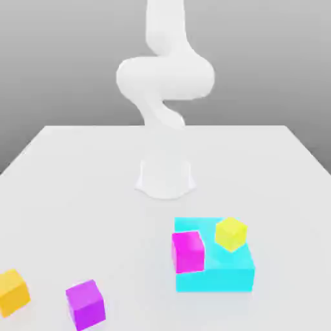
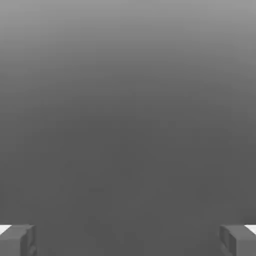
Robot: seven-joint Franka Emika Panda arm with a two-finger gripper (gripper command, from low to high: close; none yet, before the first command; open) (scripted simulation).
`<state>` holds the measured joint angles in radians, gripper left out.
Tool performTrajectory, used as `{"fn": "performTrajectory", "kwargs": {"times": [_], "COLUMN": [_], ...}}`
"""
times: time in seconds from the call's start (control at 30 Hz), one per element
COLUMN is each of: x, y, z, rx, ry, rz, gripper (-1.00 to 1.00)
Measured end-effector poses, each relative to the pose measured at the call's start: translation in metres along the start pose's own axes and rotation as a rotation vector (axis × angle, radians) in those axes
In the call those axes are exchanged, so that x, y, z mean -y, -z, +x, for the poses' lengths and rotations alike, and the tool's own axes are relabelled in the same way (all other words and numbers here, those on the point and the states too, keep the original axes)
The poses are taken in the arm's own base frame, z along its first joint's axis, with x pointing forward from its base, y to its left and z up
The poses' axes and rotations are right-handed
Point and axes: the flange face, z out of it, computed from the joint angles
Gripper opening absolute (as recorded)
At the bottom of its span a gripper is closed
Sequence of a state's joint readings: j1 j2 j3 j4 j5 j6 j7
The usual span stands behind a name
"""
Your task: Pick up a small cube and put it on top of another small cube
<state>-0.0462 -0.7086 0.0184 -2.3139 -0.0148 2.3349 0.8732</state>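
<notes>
The small violet-purple cube rests on the white table near its front edge, toward the exterior view's left. In the hand view my gripper is open, with one grey fingertip and the other far apart and nothing between them, facing a plain grey backdrop. The white arm rises from its base at the table's middle and bends up past the top of the exterior view, far from the cube.
A flat cyan block lies at the front right of the exterior view, carrying a pinker magenta cube and a yellow cube. An orange cube sits at the front left edge.
</notes>
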Motion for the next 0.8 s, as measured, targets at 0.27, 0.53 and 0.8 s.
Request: {"fn": "performTrajectory", "kwargs": {"times": [0.27,0.53,0.8], "x": [-0.047,-0.136,-0.246], "y": [-0.157,-0.290,-0.390], "z": [0.011,-0.004,-0.050], "rx": [0.054,0.111,0.179], "ry": [-0.260,-0.527,-0.811], "rz": [-0.246,-0.468,-0.672], "gripper": [0.00,0.00,0.00]}}
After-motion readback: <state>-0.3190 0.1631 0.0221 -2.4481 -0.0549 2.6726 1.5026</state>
